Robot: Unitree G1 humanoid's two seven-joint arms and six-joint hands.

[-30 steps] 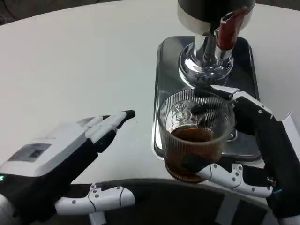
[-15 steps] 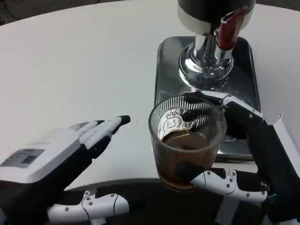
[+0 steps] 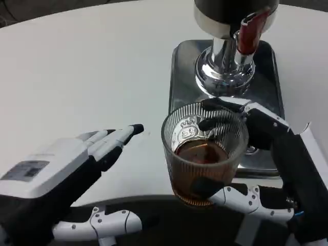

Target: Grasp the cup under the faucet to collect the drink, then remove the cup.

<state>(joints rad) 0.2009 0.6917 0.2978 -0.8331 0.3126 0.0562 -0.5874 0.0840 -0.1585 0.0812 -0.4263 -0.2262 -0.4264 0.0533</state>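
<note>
A ribbed clear glass cup (image 3: pixel 204 154) with dark brown drink in its lower half sits in my right hand (image 3: pixel 266 154), lifted at the near left corner of the steel drip tray (image 3: pixel 182 77). Fingers wrap behind the glass and the thumb (image 3: pixel 246 199) presses against its near side. The dispenser's chrome stand (image 3: pixel 224 72) and red tap handle (image 3: pixel 250 31) stand on the tray at the top, apart from the cup. My left hand (image 3: pixel 66 169) lies at the lower left, fingers stretched toward the cup and holding nothing.
The white table (image 3: pixel 87 72) spreads wide to the left and back. Its near edge (image 3: pixel 148 197) curves just below both hands, with dark floor beneath. The dispenser's dark body (image 3: pixel 230 7) overhangs the tray at the top.
My right hand has drawn the cup toward me and leftward, away from the faucet, then held nearly still. The left hand stayed nearly still.
</note>
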